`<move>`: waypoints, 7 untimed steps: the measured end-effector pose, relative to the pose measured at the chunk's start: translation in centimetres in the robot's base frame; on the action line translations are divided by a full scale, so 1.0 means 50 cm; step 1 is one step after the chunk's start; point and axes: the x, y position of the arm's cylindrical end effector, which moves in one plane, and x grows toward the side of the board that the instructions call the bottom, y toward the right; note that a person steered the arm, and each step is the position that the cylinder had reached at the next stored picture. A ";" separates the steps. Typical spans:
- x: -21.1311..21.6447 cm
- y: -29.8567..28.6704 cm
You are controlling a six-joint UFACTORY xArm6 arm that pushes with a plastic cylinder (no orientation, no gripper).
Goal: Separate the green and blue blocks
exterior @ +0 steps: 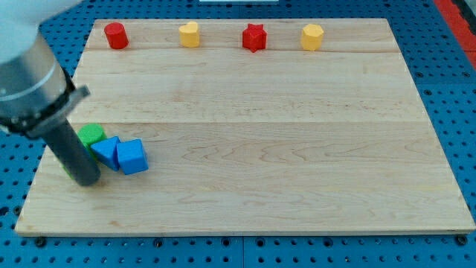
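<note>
A green block [91,135] sits near the board's left edge, partly hidden by my rod. A blue block [107,151] touches it on the lower right, and a blue cube [132,157] touches that one on the right. A sliver of green [67,168] shows left of the rod, perhaps another green block, mostly hidden. My tip [87,180] rests on the board just left of and below the blue blocks, below the green block.
Along the view's top stand a red cylinder [115,35], a yellow heart-like block [190,34], a red star [254,37] and a yellow hexagon-like block [312,36]. The wooden board [260,149] lies on a blue pegboard.
</note>
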 end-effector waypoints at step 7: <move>-0.291 -0.020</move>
